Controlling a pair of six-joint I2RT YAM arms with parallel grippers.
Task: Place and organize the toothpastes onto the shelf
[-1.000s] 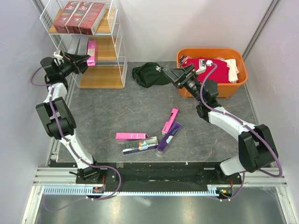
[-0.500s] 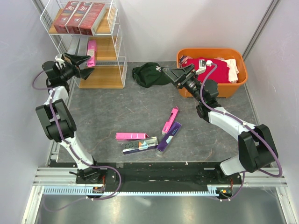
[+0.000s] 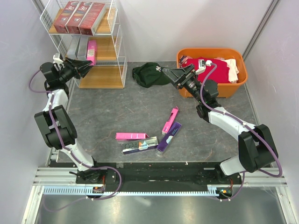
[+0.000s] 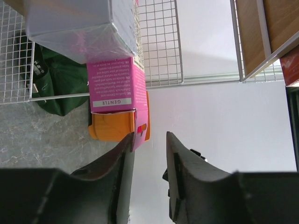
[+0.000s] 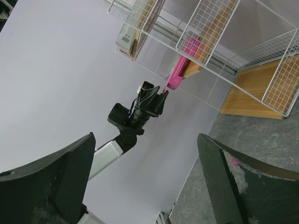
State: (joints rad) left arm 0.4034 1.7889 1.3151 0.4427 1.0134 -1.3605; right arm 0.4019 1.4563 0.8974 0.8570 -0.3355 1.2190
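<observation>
A hot pink toothpaste [image 3: 91, 50] lies on the middle board of the white wire shelf [image 3: 100, 77], beside silver-grey boxes [image 3: 76, 46]. Three dark red boxes [image 3: 78, 17] fill the top board. My left gripper [image 3: 88, 64] is partly open and closing, empty, its tips at the pink box's near end. In the left wrist view the jaws [image 4: 149, 136] stand close together just below that pink box [image 4: 117, 84]. On the table lie a pink [image 3: 131, 136], a holographic [image 3: 140, 145], a purple [image 3: 169, 137] and another pink box [image 3: 170, 120]. My right gripper [image 3: 170, 74] hangs open and empty.
A dark green cap [image 3: 149, 74] lies on the table between the shelf and the orange tub [image 3: 210, 50], which holds red and pale cloth. The right arm hovers in front of the tub. Grey walls close both sides.
My left gripper closed partway, still empty, at the pink box's end. The box sits slightly deeper on the middle board. The right arm has not moved.
</observation>
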